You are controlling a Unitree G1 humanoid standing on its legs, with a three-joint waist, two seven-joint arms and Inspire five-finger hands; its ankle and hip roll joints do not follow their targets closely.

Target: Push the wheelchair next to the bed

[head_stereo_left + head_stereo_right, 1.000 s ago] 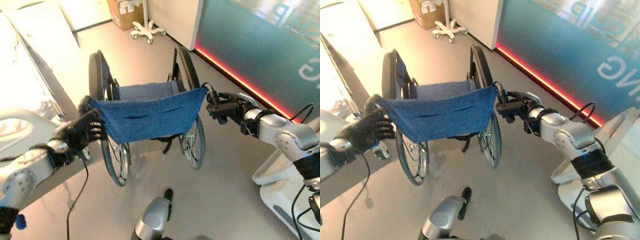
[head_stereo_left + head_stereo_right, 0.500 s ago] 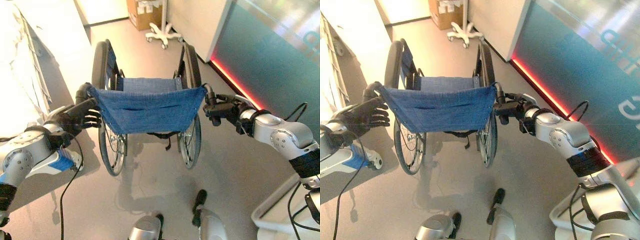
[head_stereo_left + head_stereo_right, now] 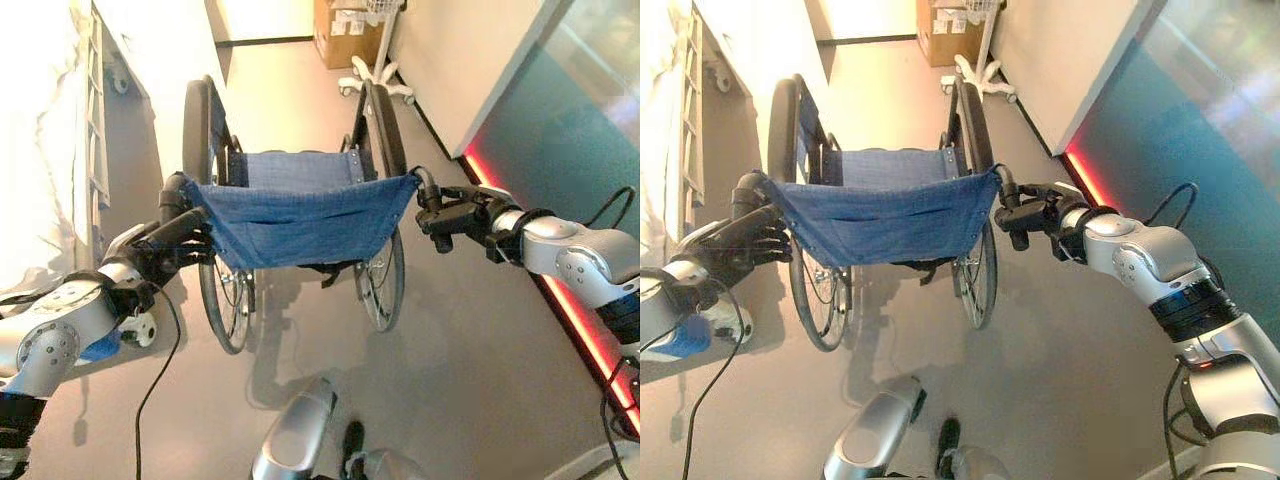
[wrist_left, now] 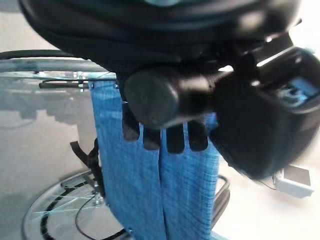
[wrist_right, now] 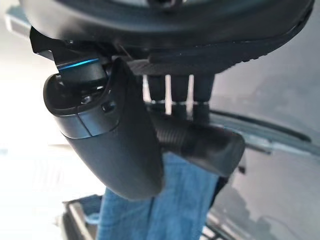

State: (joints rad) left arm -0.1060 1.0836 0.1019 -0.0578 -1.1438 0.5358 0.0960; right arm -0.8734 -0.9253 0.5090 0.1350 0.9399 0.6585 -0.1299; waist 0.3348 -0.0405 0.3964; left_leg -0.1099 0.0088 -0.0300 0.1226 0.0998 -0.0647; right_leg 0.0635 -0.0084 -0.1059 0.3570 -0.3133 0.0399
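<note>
Wheelchair (image 3: pixel 295 215) handles in both curled hands

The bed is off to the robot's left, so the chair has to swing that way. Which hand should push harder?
Right hand: it grips the handle on the wheelchair's side away from the bed.

Wheelchair (image 3: pixel 295 215) upright; blue sling back; bed (image 3: pixel 45 150) just beside, left.
</note>
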